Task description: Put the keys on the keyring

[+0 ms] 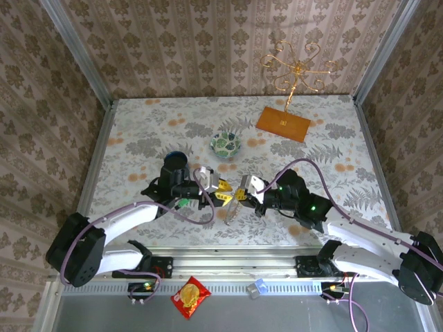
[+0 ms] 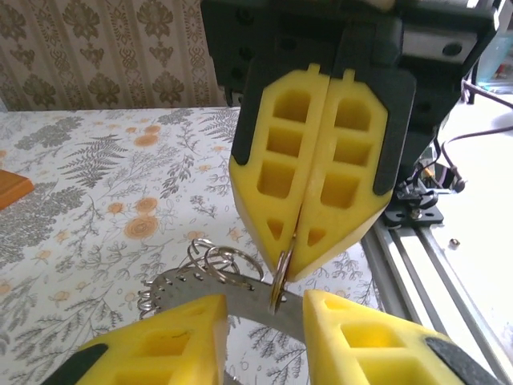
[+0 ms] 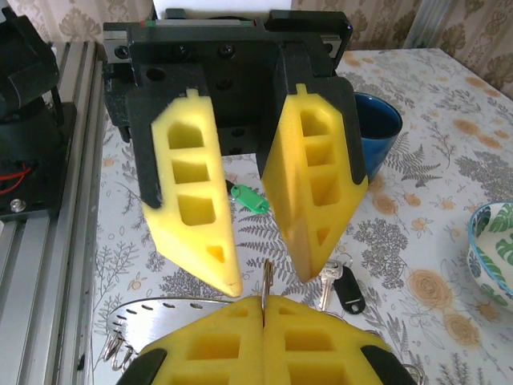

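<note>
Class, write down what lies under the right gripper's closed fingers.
Under the right gripper, which pinches a small ring, sits the flat grey keyring with wire loops at its edge. The left gripper hides the keyring's near part.

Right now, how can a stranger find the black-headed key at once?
Find the blue mug on the flowered table. In the right wrist view, the black-headed key lies flat below it, toward the camera. Its dark head sets it apart from the green-headed key nearby.
</note>
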Motion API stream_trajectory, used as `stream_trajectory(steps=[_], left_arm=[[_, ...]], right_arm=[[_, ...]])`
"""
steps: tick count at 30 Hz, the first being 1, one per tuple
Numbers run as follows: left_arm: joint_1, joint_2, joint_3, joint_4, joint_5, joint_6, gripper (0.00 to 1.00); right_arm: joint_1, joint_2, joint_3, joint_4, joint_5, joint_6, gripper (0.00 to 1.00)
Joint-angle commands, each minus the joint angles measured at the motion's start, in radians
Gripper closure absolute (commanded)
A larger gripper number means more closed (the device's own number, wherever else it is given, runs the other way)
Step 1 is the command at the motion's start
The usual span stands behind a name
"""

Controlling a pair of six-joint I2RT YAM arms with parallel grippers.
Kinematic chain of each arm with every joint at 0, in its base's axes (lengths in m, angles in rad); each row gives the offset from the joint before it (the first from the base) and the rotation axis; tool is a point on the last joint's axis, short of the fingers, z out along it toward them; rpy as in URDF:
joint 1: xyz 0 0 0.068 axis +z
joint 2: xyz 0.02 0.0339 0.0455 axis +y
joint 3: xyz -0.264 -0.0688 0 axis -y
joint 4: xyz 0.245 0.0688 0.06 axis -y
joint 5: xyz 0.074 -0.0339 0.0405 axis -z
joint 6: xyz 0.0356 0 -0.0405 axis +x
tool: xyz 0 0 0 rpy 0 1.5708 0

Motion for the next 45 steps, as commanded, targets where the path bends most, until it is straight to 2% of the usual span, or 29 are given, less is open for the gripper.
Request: stream_trajectory(steps=[1,7,16,21,23,24,26,28,30,36,45], left_arm=[[-0.005,-0.026,0.058,-0.197,-0.015,0.149,0.72],[-0.018,-0.029,0.110,-0.315,-0.036,0.232,0.82],[-0.020,-0.041,0.120,-0.338,-0.043,0.240,0.83],[-0.019,-0.041,0.125,-0.343,-0.028,0.238,0.91],[-0.020,-0.042,0.126,-0.344,-0.022,0.237,0.97],[-0.020,-0.043,0.127,-0.344,-0.018,0.236,1.00],[-0.018,-0.048,0.122,-0.339,-0.011,0.231,1.00],[-0.017,-0.053,0.106,-0.311,-0.005,0.211,1.00],[-0.014,-0.062,0.080,-0.247,0.001,0.174,1.00],[-0.012,-0.075,0.011,-0.057,0.018,0.067,1.00],[-0.013,-0.069,-0.013,-0.010,0.039,0.039,1.00]], right_arm=[[0.000,0.020,0.086,-0.166,0.001,-0.095,1.00],[0.009,0.078,0.189,-0.278,-0.013,-0.149,1.00],[0.022,0.165,0.306,-0.408,-0.002,-0.214,1.00],[0.038,0.200,0.339,-0.444,-0.009,-0.233,1.00],[0.037,0.204,0.344,-0.447,-0.014,-0.234,1.00],[0.038,0.200,0.339,-0.440,-0.015,-0.227,1.00],[0.030,0.176,0.312,-0.393,-0.015,-0.201,0.98],[0.007,0.129,0.251,-0.305,-0.024,-0.155,0.81],[-0.019,0.067,0.169,-0.194,-0.052,-0.101,0.72],[-0.039,-0.010,0.033,-0.032,-0.071,-0.006,0.69],[-0.035,0.028,0.031,0.015,-0.100,0.024,0.69]])
